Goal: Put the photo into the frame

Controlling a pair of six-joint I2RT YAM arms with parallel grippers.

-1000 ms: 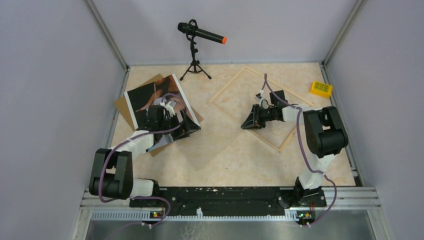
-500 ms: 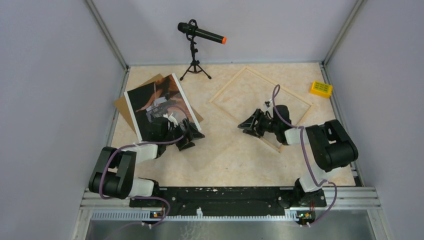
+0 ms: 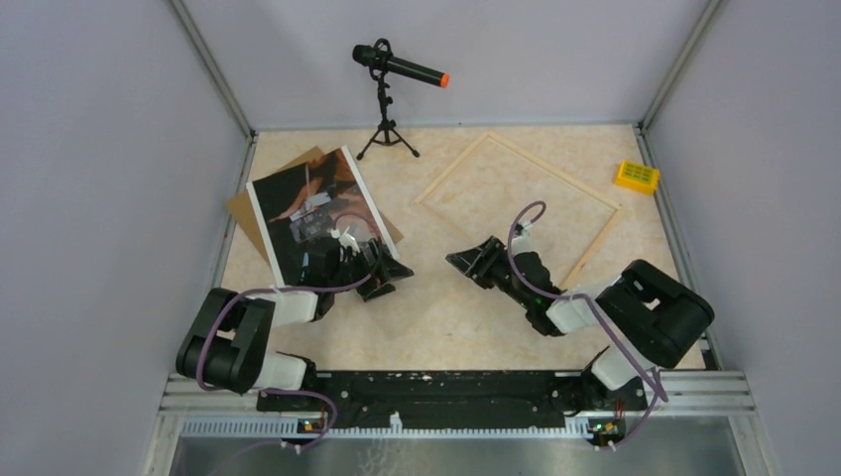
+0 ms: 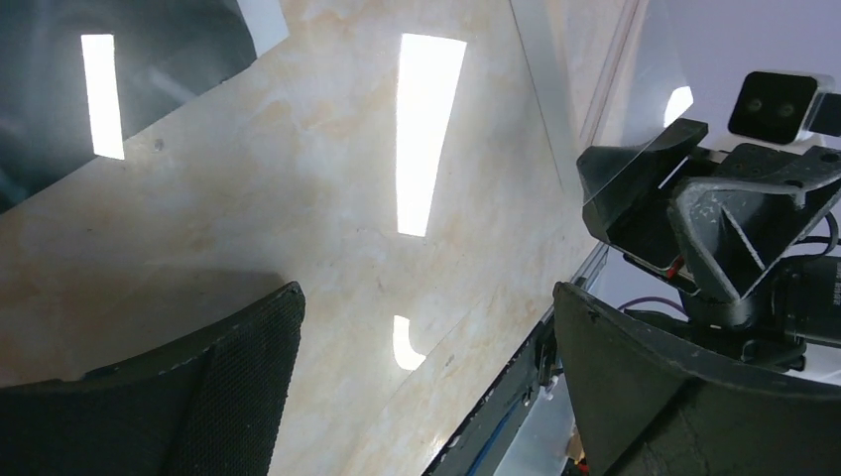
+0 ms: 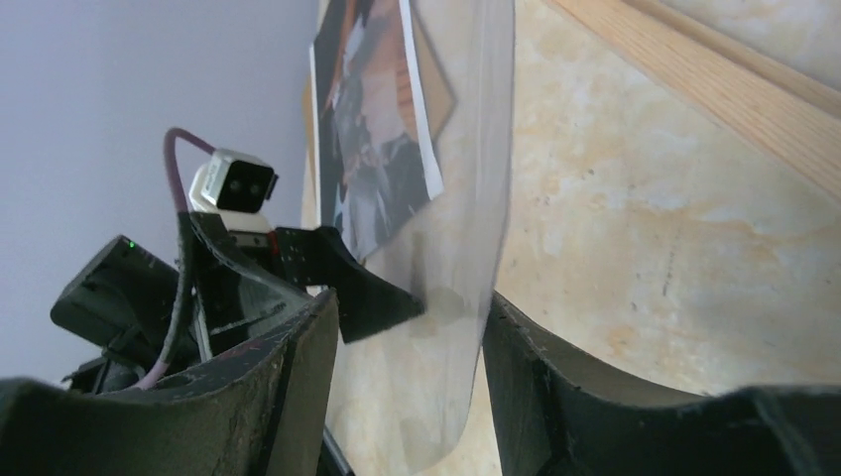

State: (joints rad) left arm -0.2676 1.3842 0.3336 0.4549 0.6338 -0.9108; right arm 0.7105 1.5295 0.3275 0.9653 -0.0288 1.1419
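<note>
The photo (image 3: 307, 203) is lying flat at the far left of the surface (image 3: 446, 322), resting on a brown backing board (image 3: 241, 210) and well apart from the frame (image 3: 452, 169). The frame is lying flat and unfilled at the far right. The left jaws are hanging wide open over the photo's near right corner, gripping nothing. The right jaws are raised just near of the frame's left corner and pointing left toward the other arm. They are parted and closing. A clear sheet (image 5: 461, 198) is showing between the two arms in the right wrist view.
</note>
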